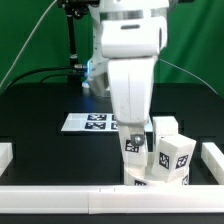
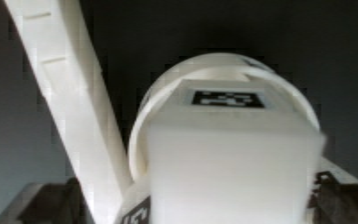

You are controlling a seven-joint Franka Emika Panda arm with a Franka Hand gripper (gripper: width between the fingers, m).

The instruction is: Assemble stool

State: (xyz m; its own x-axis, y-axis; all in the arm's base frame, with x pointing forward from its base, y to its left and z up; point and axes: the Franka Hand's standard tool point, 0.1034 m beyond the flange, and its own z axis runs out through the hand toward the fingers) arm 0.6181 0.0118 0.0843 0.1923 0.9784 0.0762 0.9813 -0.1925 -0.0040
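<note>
- Evidently under way: from my remote desk I see legs seated in the round seat, so I judge part of the stool assembly is done.
- The gripper (image 1: 133,128) hangs at the scene's centre in the exterior view, jaws spread wide and clasping nothing that I can make out.
- Legs set in the round seat cluster at five o'clock from the arm, hard against the front border block (image 1: 60,203); they are white, blocky and stamped with black-and-white square tags.
- Through the wrist camera, one blocky white stool leg (image 2: 220,140) fills the view directly beneath the fingers, its tag (image 2: 227,98) facing the lens, beside a long white block (image 2: 69,100).
- The marker board (image 1: 88,122) lies flat at nine o'clock from the gripper.
- I can pick out the round seat with certainty.
</note>
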